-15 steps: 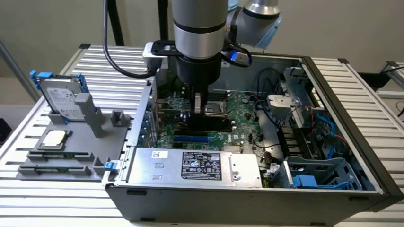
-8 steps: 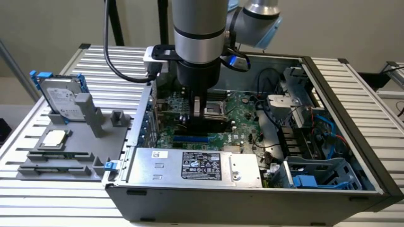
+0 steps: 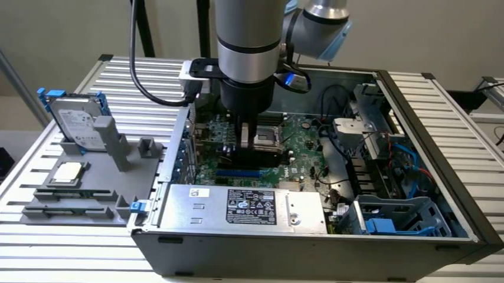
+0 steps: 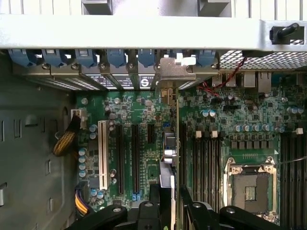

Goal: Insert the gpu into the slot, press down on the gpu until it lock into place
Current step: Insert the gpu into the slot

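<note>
The gripper (image 3: 250,140) hung straight down inside an open computer case (image 3: 441,147), its jaws drawn narrow on the top edge of the gpu (image 3: 257,155), a thin black card held upright over the green motherboard (image 3: 303,132). In the wrist view, the gripper (image 4: 169,201) clamped the gpu (image 4: 167,175) edge-on, in line with the long black expansion slots (image 4: 135,153) and between them and the CPU socket (image 4: 252,184). The card's silver bracket (image 4: 175,72) stood at the case's rear wall, and whether the card sat in a slot could not be told.
</note>
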Robot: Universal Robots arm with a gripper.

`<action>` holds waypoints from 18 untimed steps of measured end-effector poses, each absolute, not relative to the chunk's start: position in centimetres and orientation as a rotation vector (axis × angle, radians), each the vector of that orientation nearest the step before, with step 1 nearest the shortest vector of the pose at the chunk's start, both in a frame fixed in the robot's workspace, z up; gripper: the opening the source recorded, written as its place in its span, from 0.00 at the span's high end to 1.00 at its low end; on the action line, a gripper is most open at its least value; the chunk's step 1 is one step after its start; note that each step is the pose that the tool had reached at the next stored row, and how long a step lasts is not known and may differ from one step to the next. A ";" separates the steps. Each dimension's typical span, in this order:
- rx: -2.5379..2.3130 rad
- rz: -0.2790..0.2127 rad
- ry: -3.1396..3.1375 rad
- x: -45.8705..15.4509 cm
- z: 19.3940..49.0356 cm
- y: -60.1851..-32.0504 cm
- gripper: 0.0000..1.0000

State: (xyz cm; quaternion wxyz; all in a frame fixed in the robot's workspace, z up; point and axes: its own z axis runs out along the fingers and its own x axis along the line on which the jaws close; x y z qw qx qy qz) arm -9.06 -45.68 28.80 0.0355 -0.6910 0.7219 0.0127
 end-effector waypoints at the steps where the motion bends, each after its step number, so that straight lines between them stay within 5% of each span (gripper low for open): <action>1: -2.124 0.040 2.219 -9.1 28.8 -45.7 0.74; 18: -2.131 0.043 2.227 -9.1 27.8 -45.7 0.74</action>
